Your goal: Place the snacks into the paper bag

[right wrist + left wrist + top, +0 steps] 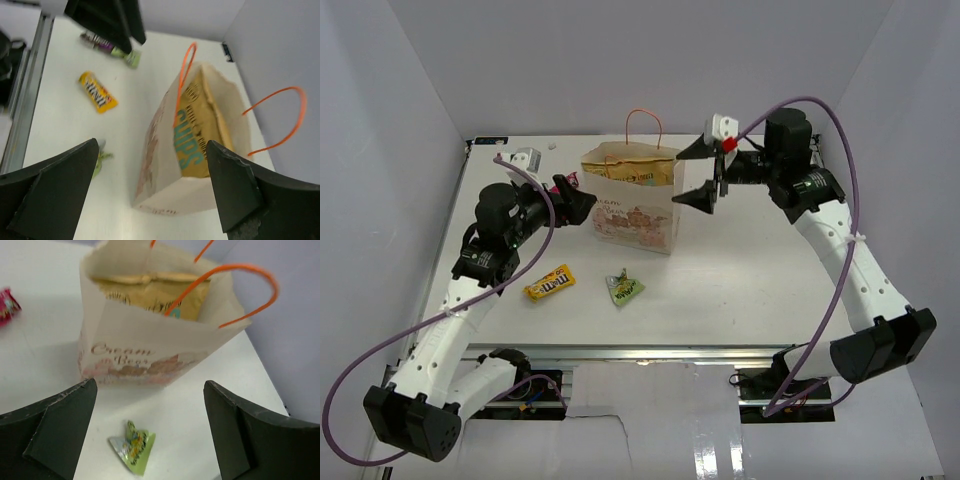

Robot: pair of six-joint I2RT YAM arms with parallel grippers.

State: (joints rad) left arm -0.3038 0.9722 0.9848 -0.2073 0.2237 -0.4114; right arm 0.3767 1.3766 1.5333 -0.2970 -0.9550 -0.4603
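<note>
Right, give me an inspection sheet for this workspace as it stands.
Surface: white table.
Job's things: paper bag upright, chip bag inside it; M&M's packet and green packet on the table in front of it; red-pink packet on the table to its left.
Clutter: small white-grey object at the far left, not identifiable.
Grippers: left end effector open, facing the bag; right end effector open at the bag's right side.
Cables: purple left cable and right cable, looping off the arms.
Surroundings: plain white walls.
</note>
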